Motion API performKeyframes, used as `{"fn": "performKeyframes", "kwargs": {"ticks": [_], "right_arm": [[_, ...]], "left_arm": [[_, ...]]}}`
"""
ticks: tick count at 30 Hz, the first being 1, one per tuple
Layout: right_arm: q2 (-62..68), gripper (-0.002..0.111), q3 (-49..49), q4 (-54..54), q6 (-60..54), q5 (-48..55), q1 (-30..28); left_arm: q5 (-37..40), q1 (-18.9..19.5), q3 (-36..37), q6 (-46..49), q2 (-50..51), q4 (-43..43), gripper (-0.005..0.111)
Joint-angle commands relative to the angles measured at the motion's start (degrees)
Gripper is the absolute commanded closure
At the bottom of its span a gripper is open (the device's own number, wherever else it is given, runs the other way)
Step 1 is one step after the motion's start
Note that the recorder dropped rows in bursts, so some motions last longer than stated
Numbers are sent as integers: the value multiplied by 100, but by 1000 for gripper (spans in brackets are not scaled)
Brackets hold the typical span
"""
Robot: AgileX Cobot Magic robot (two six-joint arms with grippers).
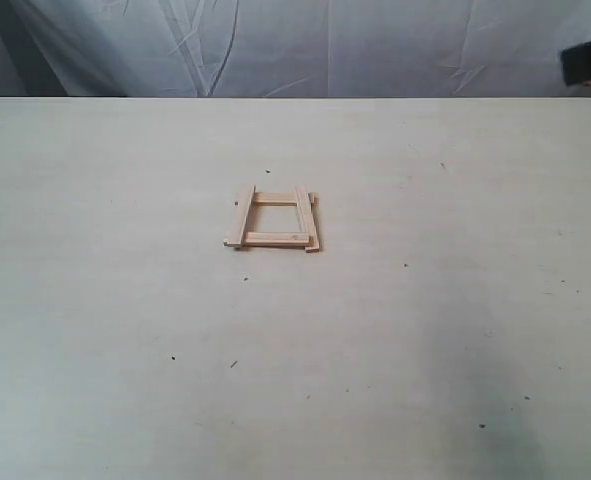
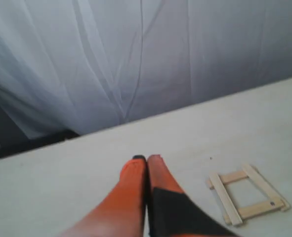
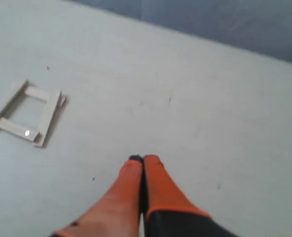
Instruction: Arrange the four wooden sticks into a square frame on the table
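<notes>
Speckled table (image 1: 125, 380), pale wooden square frame (image 1: 275, 239)

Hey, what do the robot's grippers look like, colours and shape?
The left gripper and right gripper each have two tapered, bright orange fingers, one black-tipped, with a black section farther back. No cables or markings are visible.

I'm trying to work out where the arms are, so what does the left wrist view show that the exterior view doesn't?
Only the left wrist view shows the left gripper, orange, shut and empty, apart from the square frame. Only the exterior view shows the table stretching out on every side of the frame, plus a dark shape cut off at its upper right edge, too cropped to identify. Both show the frame lying on the table and the wrinkled white cloth behind it.
</notes>
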Motion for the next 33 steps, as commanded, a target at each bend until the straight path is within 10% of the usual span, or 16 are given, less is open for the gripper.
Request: {"fn": "performKeyframes", "kwargs": {"ticks": [1, 21, 33], "right_arm": [[-1741, 108, 1376, -298, 2, -1432, -31], [-5341, 108, 2537, -213, 14, -1152, -62], [-5985, 108, 4536, 135, 468, -1519, -1567]], "left_arm": [[-585, -40, 658, 40, -1008, -78, 107], [-356, -40, 900, 40, -1985, 62, 107], [-322, -40, 900, 40, -1995, 62, 107]]}}
